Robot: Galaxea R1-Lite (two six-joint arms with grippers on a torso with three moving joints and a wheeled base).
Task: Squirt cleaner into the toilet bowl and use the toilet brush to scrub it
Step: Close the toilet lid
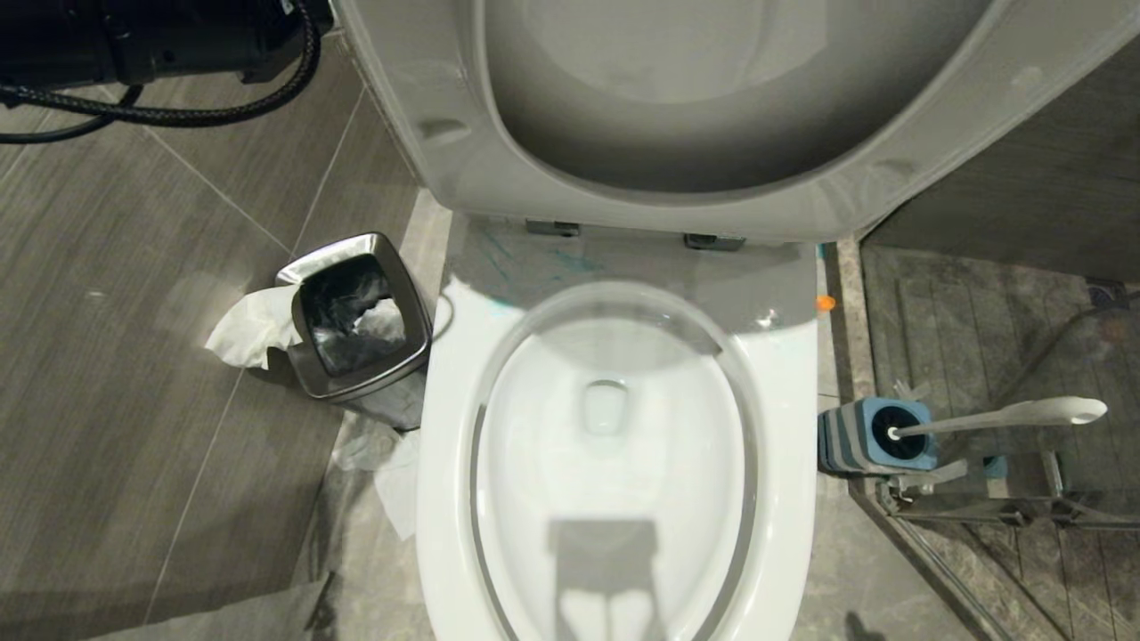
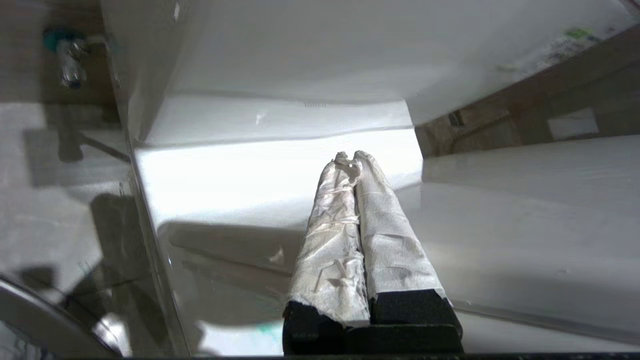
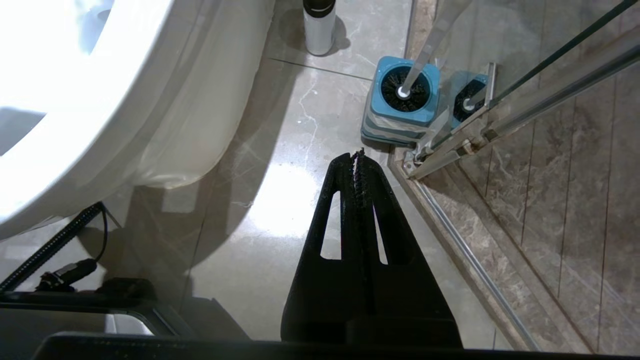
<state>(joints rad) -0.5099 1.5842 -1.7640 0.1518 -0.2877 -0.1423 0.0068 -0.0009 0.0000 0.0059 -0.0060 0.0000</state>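
Note:
The toilet bowl (image 1: pixel 445 499) is white and glossy, with its seat and lid (image 1: pixel 427 133) raised. Thin turquoise cleaner smears (image 1: pixel 570 260) mark the ceramic behind the basin. The toilet brush (image 1: pixel 1006 415) stands in its blue-and-grey holder (image 1: pixel 877 436) on the floor right of the toilet; the holder (image 3: pixel 405 97) also shows in the right wrist view. My left gripper (image 2: pixel 350 157) has white-wrapped fingers, is shut on nothing, and hangs over white ceramic. My right gripper (image 3: pixel 359 155) is shut and empty, low over the floor short of the holder.
A square steel bin (image 1: pixel 356 316) with white tissue (image 1: pixel 249 329) beside it stands left of the toilet. My left arm (image 1: pixel 160 36) and its cable cross the top left. A glass shower door frame (image 3: pixel 450 145) runs beside the holder. A white cylinder with a black cap (image 3: pixel 319 25) stands on the floor.

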